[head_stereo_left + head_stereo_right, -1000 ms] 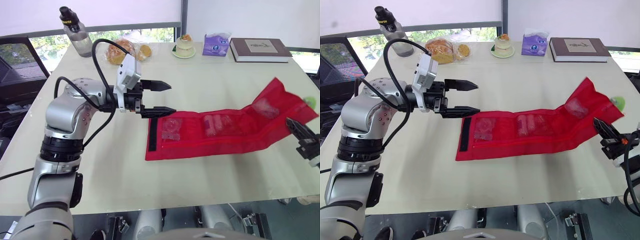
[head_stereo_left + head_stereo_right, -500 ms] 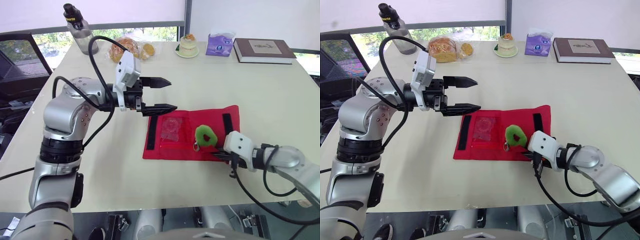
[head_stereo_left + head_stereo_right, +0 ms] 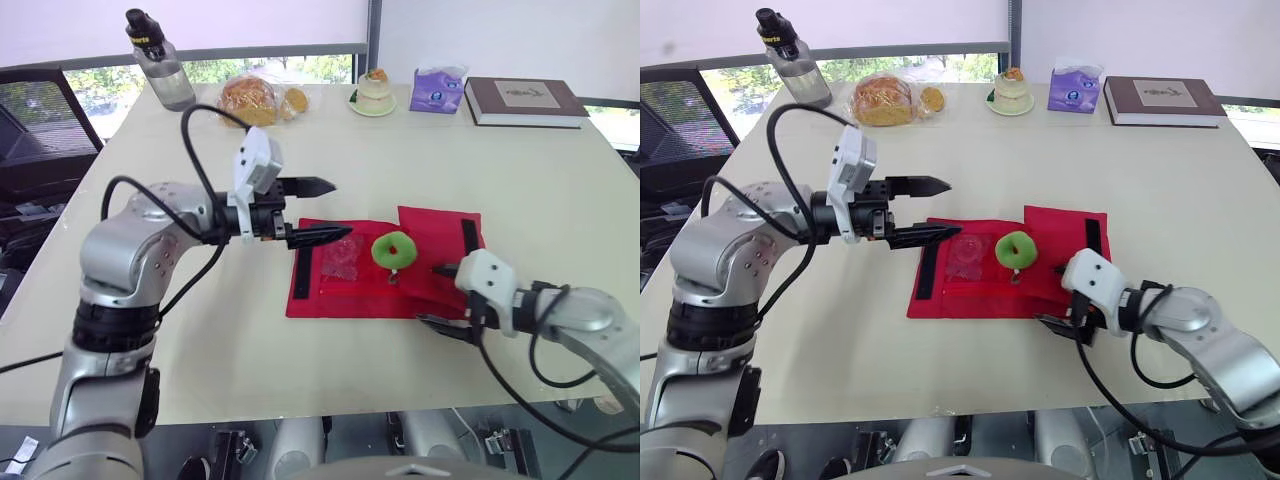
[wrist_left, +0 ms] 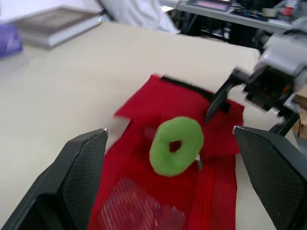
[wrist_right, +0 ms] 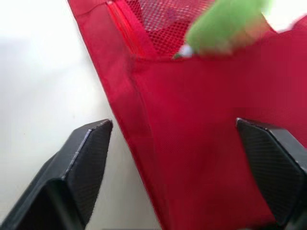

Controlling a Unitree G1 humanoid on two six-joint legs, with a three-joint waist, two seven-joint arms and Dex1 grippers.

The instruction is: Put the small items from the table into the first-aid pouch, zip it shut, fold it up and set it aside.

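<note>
The red first-aid pouch lies folded on the cream table, its right part doubled over to the left. A green ring pull rests on top at the fold. Through the mesh at the pouch's left end a small clear packet shows. My left gripper hovers open over that left end, its lower finger well above the mesh. My right gripper stands open at the pouch's near right corner, with the red edge lying between its fingers. In the left wrist view the ring sits ahead of the fingers.
Along the table's far edge stand a water bottle, a bag of bread, a small cake on a plate, a purple tissue pack and a brown book. Bare tabletop lies to the right of the pouch.
The pouch, stretched out long with its right end lifted, now lies folded over to the left. My right gripper has opened and let the flap go. My left gripper has dropped slightly toward the pouch.
</note>
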